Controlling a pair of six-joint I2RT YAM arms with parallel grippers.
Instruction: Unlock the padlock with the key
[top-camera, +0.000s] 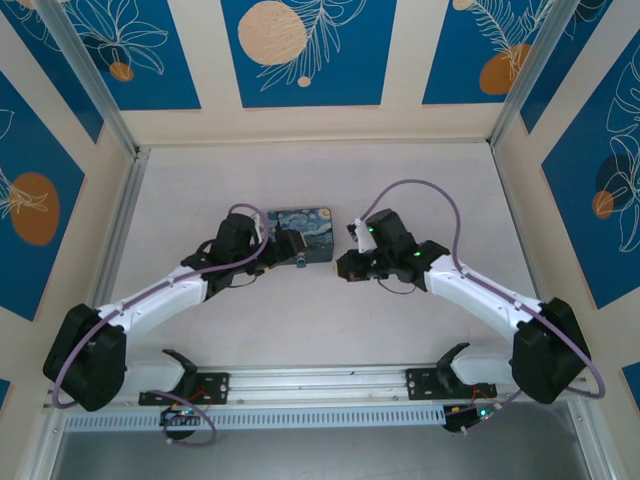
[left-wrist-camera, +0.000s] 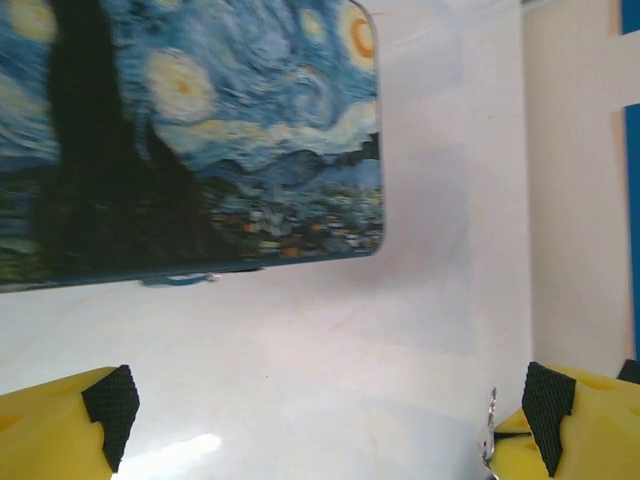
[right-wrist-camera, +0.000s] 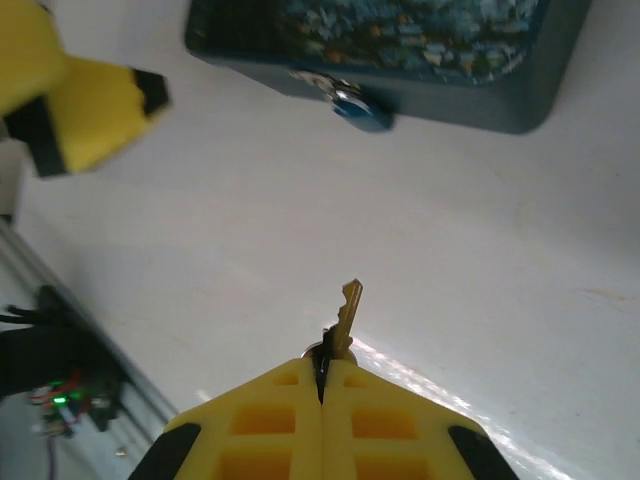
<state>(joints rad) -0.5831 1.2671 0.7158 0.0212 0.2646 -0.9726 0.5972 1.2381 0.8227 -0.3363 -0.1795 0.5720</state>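
Observation:
The key is a small brassy-grey sliver. It sticks up out of my right gripper, which is shut on its head, with the blade pointing towards the tin. The padlock is a tiny bluish body hanging at the front wall of the painted tin, well apart from the key tip. In the left wrist view a bluish bit of the padlock shows under the tin's near edge. My left gripper is open over bare table with nothing between its fingers. From above, the left gripper and right gripper flank the tin's front.
The Starry-Night tin lies mid-table. One yellow finger of the left gripper shows at the upper left of the right wrist view. A thin metal sliver sits by the left gripper's right finger. A rail runs along the near edge.

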